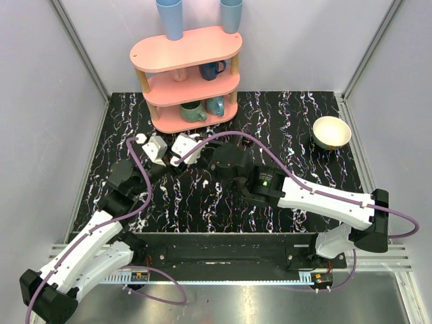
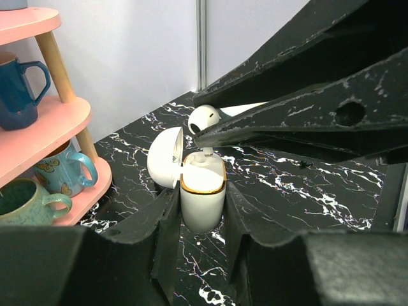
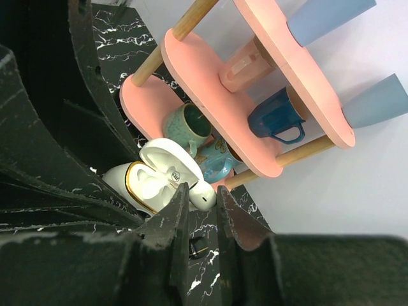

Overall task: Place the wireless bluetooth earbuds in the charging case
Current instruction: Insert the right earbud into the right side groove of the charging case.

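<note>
The earbud (image 2: 204, 116) is a tiny, glossy, bright white piece with a rounded head. The charging case (image 2: 203, 199) is a small white pod with a thin gold rim around its mouth. Its lid (image 2: 164, 158) is swung open to one side. A bit of white shows in the mouth of the case, under the earbud. I cannot tell whether it is this earbud's stem or a second bud already seated.

The left arm reaches from the near left corner of the table (image 1: 304, 115) towards its far edge. The left gripper (image 2: 203, 210) has its two dark fingers clamped on the sides of the case, which stands upright with its mouth up. The right arm stretches from the near right corner slantwise across the table to the same spot. The right gripper (image 3: 203, 194) is drawn narrow, its fingertips pinching the earbud's head between them.

The earbud sits in the right gripper just above the open mouth of the case, beside the raised lid. The case is left of the table's middle, about midway between the near and far edges, just in front of the pink rack (image 1: 185, 50) with its mugs (image 1: 202, 108). Whether the case rests on the table I cannot tell. A bowl (image 1: 331, 131) stands well apart, towards the far right corner.
</note>
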Tool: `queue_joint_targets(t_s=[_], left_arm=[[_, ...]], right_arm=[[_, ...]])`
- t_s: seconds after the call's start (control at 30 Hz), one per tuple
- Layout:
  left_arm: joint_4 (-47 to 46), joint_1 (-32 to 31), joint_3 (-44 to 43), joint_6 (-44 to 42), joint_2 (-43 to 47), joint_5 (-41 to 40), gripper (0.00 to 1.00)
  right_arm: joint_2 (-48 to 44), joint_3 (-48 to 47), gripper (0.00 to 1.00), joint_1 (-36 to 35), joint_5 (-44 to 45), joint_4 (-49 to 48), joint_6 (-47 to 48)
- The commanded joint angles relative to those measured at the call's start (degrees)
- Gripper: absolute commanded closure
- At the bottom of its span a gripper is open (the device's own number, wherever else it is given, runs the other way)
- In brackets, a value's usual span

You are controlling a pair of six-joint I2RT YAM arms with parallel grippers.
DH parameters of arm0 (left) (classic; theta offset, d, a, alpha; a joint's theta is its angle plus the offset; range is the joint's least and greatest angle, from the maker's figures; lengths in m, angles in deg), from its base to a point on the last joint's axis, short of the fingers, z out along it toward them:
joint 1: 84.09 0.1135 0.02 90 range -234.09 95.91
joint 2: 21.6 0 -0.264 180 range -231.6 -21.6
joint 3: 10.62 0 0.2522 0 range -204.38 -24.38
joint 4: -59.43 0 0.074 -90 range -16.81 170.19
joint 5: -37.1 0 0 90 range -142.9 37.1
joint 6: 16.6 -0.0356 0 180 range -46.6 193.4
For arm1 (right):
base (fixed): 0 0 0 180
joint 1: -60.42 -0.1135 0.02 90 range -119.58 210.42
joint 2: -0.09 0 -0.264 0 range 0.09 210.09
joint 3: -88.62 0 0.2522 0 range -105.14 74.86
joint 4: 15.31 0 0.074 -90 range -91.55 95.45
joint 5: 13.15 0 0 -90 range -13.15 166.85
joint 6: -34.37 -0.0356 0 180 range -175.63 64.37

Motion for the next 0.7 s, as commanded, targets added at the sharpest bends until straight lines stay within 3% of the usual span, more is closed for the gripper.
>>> queue_joint_targets(t_s=[0.0,0.67], left_arm=[[-5.44,-0.15,-1.70,0.83,0.82,1.91,1.00],[-8.70,-0.06,-0.20,2.50,1.97,-0.72,1.00]], right_arm=[[0.01,0.76,1.00,-0.65,-0.54,-2.44,0.71],[-1.13,2.35,1.00,-0.57,-2.12,-1.56,0.10]])
